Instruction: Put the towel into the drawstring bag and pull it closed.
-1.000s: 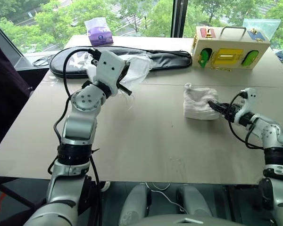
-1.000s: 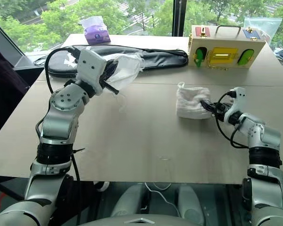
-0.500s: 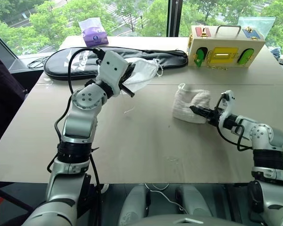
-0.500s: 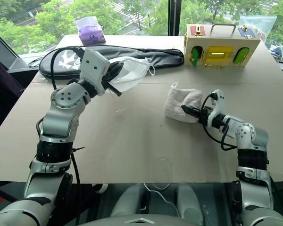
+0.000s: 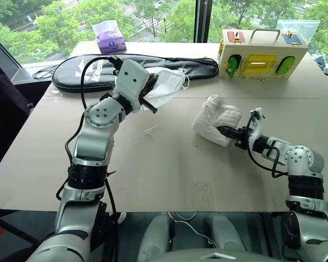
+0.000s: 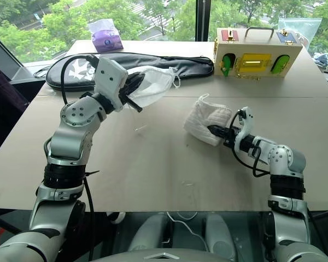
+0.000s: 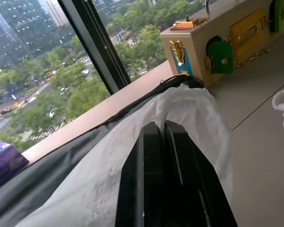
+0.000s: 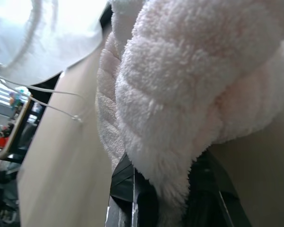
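Note:
The drawstring bag (image 5: pixel 168 84) is a thin white pouch hanging above the table at the back left, its cords (image 5: pixel 148 129) trailing down. My left gripper (image 5: pixel 151 90) is shut on it, and the left wrist view shows the two black fingers (image 7: pixel 154 156) pressed together with the fabric (image 7: pixel 191 111) pinched at their tips. The towel (image 5: pixel 214 121), thick and off-white, lies bunched right of centre. My right gripper (image 5: pixel 225 131) is shut on its near edge, with the fluffy cloth (image 8: pixel 189 85) squeezed between the fingers (image 8: pixel 144 203).
A long black racket case (image 5: pixel 93 73) lies across the back of the table behind the bag. A wooden latch box (image 5: pixel 261 54) stands at the back right, a purple tissue pack (image 5: pixel 112 37) at the far left. Bare tabletop (image 5: pixel 169 169) spreads in front.
My right gripper has nudged the towel a little leftward across the table and shut on its edge. The left arm has kept the bag almost still.

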`<action>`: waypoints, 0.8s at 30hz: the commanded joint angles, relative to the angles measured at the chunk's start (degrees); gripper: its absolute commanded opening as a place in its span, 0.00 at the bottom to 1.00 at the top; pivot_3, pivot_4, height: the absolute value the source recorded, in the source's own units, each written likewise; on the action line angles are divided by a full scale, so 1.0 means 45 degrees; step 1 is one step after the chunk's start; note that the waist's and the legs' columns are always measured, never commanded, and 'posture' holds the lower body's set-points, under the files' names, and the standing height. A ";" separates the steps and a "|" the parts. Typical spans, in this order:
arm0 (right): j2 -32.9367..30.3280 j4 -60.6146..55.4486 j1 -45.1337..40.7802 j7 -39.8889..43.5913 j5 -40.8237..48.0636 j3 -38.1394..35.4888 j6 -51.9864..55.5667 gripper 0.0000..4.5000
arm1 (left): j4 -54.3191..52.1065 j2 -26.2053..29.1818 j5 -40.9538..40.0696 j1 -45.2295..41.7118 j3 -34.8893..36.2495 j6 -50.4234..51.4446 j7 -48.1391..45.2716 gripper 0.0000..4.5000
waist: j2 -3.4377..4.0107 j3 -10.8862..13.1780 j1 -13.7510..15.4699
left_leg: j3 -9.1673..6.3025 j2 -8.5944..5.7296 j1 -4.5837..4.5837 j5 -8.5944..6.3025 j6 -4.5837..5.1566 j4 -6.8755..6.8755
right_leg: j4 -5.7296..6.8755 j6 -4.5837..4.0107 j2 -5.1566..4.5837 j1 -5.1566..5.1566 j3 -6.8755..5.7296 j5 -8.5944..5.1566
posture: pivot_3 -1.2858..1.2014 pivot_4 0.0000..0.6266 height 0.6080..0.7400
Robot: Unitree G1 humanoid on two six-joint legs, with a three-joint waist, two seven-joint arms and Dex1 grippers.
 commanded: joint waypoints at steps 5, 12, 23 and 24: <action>0.1136 -0.1684 -0.1052 -0.2008 0.3762 -0.1733 0.1708 0.01 | -0.0002 -0.0152 -0.2843 -0.0150 0.1137 0.0401 -0.1920 0.00 | 0.0001 0.0000 -0.0005 | 0.0000 0.0000 -0.0107 0.0004 -0.0004 0.0025 | 0.0016 0.0000 -0.0010 -0.0107 0.0001 0.0004 | 0.52 0.24 1.00; 0.1166 -0.2958 -0.0410 -0.2876 0.5621 -0.1157 0.2491 0.01 | 0.0393 -0.0179 -0.3573 -0.0220 0.1057 0.0514 -0.2461 0.00 | 0.0000 0.0000 0.0038 | 0.0000 -0.0014 -0.0109 0.0002 0.0001 0.0020 | 0.0007 0.0001 -0.0009 -0.0107 -0.0004 0.0003 | 0.52 0.24 1.00; -0.0783 -0.3741 0.1229 -0.3191 0.7534 0.0059 0.3034 0.01 | 0.0882 -0.0178 -0.3489 0.0035 0.0611 -0.0135 -0.3529 0.00 | -0.0001 0.0001 -0.0023 | 0.0002 -0.0001 -0.0104 0.0003 0.0004 0.0024 | 0.0011 0.0001 0.0018 -0.0100 -0.0002 0.0002 | 0.52 0.24 1.00; -0.0796 -0.3736 0.1276 -0.3249 0.7630 0.0191 0.2949 0.01 | 0.0843 -0.0172 -0.3447 0.0099 0.0542 -0.0247 -0.3646 0.00 | -0.0001 0.0001 -0.0025 | 0.0002 0.0005 -0.0102 0.0003 0.0004 0.0023 | 0.0014 0.0001 0.0022 -0.0100 -0.0002 0.0002 | 0.52 0.24 1.00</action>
